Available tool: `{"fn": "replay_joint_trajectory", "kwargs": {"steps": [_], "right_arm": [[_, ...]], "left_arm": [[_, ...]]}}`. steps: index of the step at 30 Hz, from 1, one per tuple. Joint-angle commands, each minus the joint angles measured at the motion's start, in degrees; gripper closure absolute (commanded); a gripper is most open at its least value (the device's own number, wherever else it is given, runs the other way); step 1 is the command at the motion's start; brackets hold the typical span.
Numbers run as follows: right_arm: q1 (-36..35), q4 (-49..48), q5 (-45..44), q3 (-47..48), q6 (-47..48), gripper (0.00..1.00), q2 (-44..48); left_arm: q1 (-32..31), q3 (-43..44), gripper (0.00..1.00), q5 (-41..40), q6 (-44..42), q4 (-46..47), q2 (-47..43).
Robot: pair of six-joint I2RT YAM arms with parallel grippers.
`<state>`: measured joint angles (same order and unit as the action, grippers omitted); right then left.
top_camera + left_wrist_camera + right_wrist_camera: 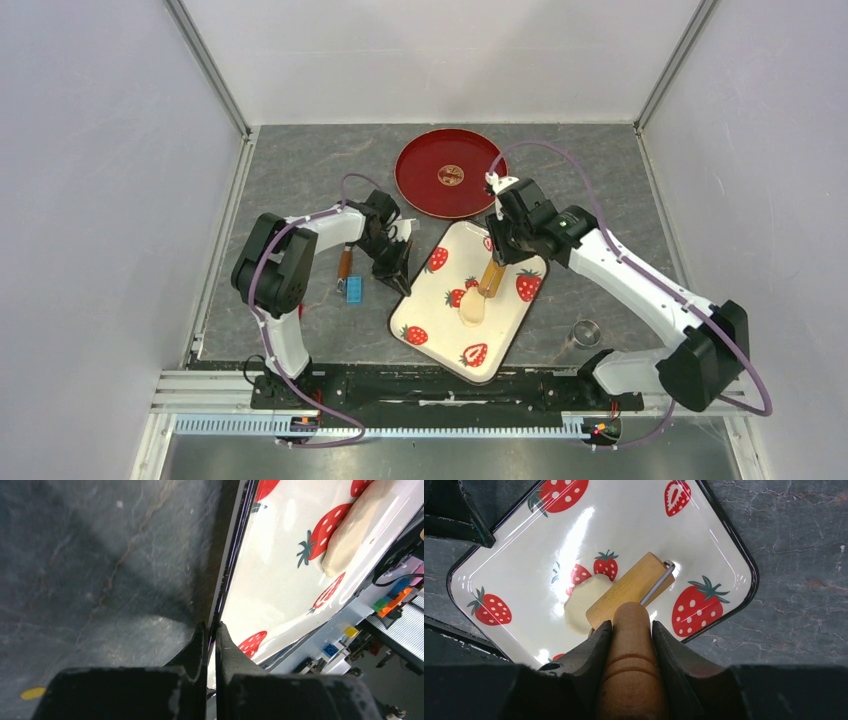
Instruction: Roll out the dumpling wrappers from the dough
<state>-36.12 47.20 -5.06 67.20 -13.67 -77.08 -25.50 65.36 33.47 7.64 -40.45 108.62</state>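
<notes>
The dough [472, 311] is a pale cream lump on the strawberry tray [430, 330]; it also shows in the right wrist view [583, 602] and the left wrist view [350, 535]. My right gripper [497, 262] is shut on the handle [631, 655] of the tan wooden roller [631, 587], whose drum rests on the dough's far edge. My left gripper [400, 268] is shut on the tray's left rim [227, 580], its fingers [197, 645] pinching the black edge. No round dumpling wrappers are in view.
A red plate [450, 172] with a gold emblem lies behind the tray. A small metal ring cutter [586, 331] stands at the right. An orange-handled tool [345, 268] and a blue block [354, 289] lie left of the tray.
</notes>
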Motion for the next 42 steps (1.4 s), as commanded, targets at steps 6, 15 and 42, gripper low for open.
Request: {"fn": "replay_joint_trajectory", "kwargs": {"steps": [6, 15, 42], "right_arm": [[-2.6, -16.3, 10.8, -10.3, 6.6, 1.00, 10.9], [-3.4, -14.0, 18.4, -10.5, 17.2, 1.00, 9.9], [-7.5, -15.0, 11.5, -19.0, 14.0, 1.00, 7.3]], "left_arm": [[0.3, -4.5, 0.98, -4.3, 6.8, 0.6, -3.0], [0.3, -2.7, 0.98, -3.9, 6.6, 0.6, -1.4], [0.2, -4.5, 0.98, -6.8, 7.5, 1.3, -1.1]]}}
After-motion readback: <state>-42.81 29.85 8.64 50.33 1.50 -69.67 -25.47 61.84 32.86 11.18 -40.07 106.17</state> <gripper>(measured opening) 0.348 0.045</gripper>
